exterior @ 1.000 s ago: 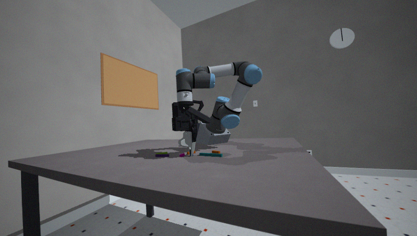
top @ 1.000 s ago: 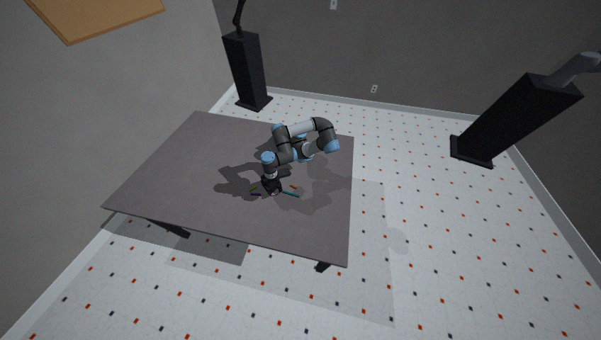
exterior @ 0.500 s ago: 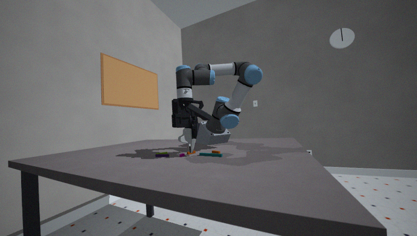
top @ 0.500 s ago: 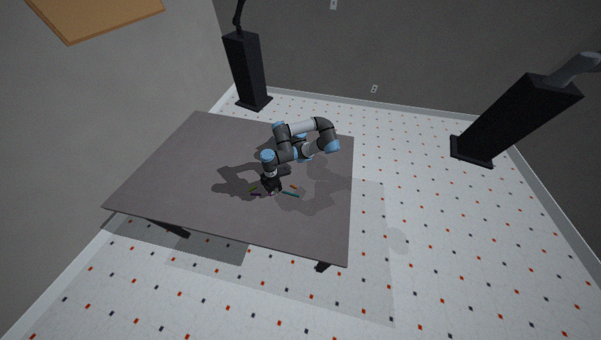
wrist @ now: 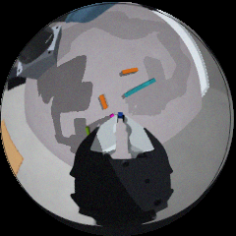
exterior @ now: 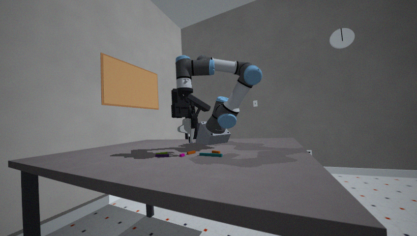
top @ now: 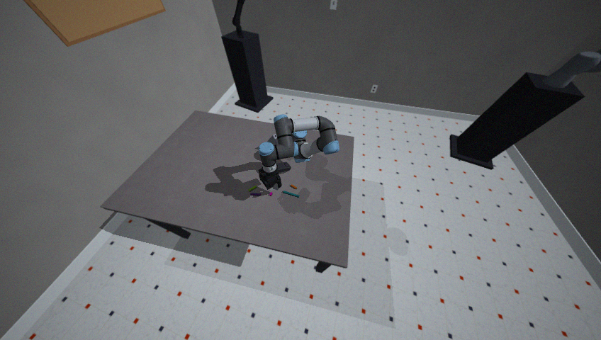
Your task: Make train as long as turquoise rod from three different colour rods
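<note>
My gripper [wrist: 120, 115] is shut on a small blue rod [wrist: 120, 116] and holds it above the table; it also shows in the exterior view [exterior: 189, 136]. The turquoise rod [wrist: 139, 88] lies flat to the right of the fingertips, and it also shows in the top and exterior views [top: 290, 194] [exterior: 210, 154]. One orange rod [wrist: 102, 101] lies just ahead of the fingers, and a second orange rod [wrist: 130, 71] lies beyond the turquoise one. A magenta rod [wrist: 111, 116] lies under the fingertips' left side. A purple rod [top: 255, 194] and a lime-green rod [top: 252, 188] lie further left.
The arm's base [exterior: 212, 134] stands on the table behind the rods. The table's edges are far from the rods on all sides.
</note>
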Robot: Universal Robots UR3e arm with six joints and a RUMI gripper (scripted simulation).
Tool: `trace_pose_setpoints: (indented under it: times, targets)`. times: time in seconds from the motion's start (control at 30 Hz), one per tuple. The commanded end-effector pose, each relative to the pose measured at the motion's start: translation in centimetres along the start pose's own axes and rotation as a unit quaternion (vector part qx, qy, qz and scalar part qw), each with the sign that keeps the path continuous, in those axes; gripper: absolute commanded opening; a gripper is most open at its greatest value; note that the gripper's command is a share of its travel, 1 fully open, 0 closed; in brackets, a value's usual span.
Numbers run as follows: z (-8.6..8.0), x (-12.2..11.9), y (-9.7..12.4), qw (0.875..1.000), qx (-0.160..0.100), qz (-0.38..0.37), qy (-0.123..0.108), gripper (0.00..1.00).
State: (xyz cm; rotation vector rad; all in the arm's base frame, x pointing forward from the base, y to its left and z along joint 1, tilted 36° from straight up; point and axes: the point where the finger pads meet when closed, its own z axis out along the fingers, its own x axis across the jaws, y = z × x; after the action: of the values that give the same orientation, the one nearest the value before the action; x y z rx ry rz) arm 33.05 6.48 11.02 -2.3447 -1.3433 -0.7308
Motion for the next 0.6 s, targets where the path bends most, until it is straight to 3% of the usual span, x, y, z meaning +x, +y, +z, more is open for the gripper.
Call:
trace_pose_setpoints:
  times: [0.0,0.57]
  targets:
    - [-2.0,0.0,0.0,1.0,0.002,-0.001,0.001,0.0]
    - [-4.6,0.0,0.0,1.0,0.002,-0.001,0.001,0.0]
